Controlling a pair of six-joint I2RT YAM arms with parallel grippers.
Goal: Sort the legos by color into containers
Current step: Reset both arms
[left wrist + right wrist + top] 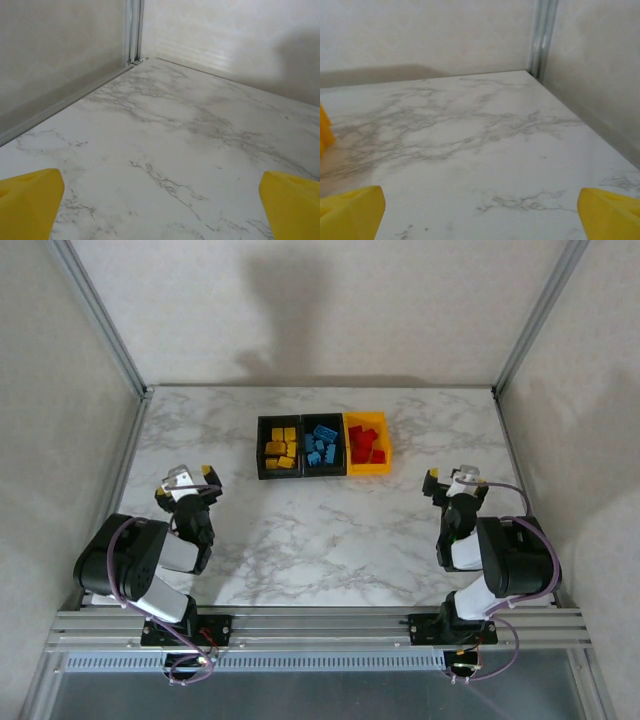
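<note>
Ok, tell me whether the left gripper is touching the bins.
Apart. The top view shows a stretch of bare table between the left gripper and the bins.

— What is standing in the way on the tabletop (330, 540)?
— The containers (325, 473) are sitting in a joined row at the far middle. Bare marble is lying on every side of them, with wide strips left and right.
— And closer to the arms?
— A broad open stretch is running between the left gripper (195, 476) and the right gripper (450, 478), each hanging spread wide over bare surface.
— What is hemming in the edges?
— Walls (60, 390) are closing the left, right and far sides, and metal posts (100, 312) are rising at the far corners.
</note>
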